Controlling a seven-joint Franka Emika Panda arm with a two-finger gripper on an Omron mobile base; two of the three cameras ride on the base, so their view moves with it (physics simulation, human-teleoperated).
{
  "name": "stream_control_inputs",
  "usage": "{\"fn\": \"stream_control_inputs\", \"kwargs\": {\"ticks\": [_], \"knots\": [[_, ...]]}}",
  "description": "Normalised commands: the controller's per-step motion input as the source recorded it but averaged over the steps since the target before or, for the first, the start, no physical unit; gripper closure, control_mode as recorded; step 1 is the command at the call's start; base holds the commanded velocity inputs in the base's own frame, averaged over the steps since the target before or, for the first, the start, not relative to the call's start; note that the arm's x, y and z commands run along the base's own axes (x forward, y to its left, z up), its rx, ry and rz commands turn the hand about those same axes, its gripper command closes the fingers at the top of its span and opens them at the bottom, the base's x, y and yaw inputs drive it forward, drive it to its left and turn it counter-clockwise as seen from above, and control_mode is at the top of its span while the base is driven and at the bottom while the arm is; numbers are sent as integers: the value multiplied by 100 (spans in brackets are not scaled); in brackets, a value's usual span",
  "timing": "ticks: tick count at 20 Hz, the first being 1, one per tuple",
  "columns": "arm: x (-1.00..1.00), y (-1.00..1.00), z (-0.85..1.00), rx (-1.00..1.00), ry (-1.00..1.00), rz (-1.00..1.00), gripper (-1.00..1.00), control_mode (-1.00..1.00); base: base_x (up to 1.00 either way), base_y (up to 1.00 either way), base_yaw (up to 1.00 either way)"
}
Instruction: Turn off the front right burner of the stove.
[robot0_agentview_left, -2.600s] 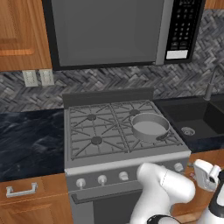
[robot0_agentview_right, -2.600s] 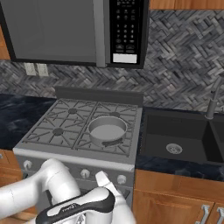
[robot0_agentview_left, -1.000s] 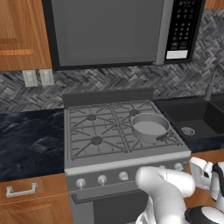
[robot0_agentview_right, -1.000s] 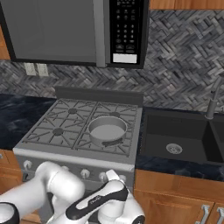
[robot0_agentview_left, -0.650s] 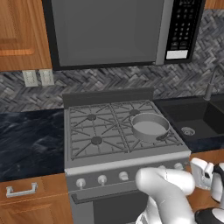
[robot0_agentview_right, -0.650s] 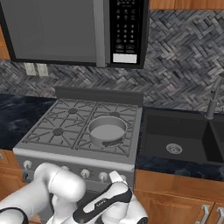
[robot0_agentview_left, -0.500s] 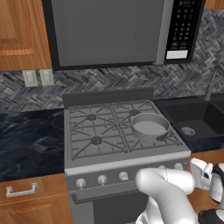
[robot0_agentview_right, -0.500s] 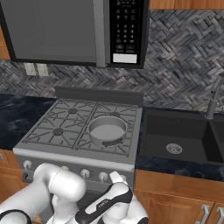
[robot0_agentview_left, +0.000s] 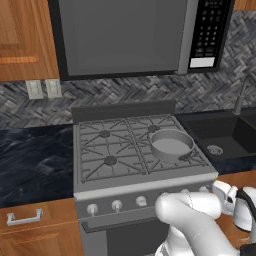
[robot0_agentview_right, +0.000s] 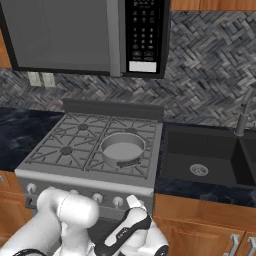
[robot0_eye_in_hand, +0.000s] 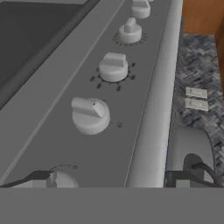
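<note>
The stove (robot0_agentview_left: 145, 187) is a grey steel gas range with grid grates and a row of white knobs along its front panel (robot0_agentview_right: 80, 182). A shallow metal pan (robot0_agentview_left: 171, 145) sits over the front right burner and hides it. My gripper (robot0_agentview_left: 216, 190) hangs in front of the panel's right end (robot0_agentview_right: 132, 200). In the hand view my gripper (robot0_eye_in_hand: 109, 179) is open, its fingertips (robot0_eye_in_hand: 40, 177) far apart. A knob (robot0_eye_in_hand: 63, 180) lies just inside the left tip, not held. Further knobs (robot0_eye_in_hand: 90, 116) run up the panel (robot0_eye_in_hand: 52, 87).
A microwave (robot0_agentview_left: 135, 35) hangs above the range. A dark sink (robot0_agentview_left: 220, 135) with a faucet (robot0_agentview_left: 241, 95) lies to the right, and a dark stone counter (robot0_agentview_left: 35, 155) to the left. Below are wooden drawers with a handle (robot0_agentview_left: 22, 217).
The hand has shifted only slightly near the right end of the stove's front panel, while the elbow is still in front of the oven door. The stove and pan have not moved.
</note>
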Motion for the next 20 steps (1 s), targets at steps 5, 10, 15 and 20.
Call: {"fn": "stream_control_inputs", "kwargs": {"ticks": [5, 10, 15, 20], "knots": [[16, 0, -24, -5, -7, 0, -100, -100, 0, 0, 0], [8, 0, -27, -5, -8, 0, -100, -100, 0, 0, 0], [8, -1, -23, -4, -7, 0, -100, -100, 0, 0, 0], [9, -2, -16, -5, -8, 0, -100, -100, 0, 0, 0]]}}
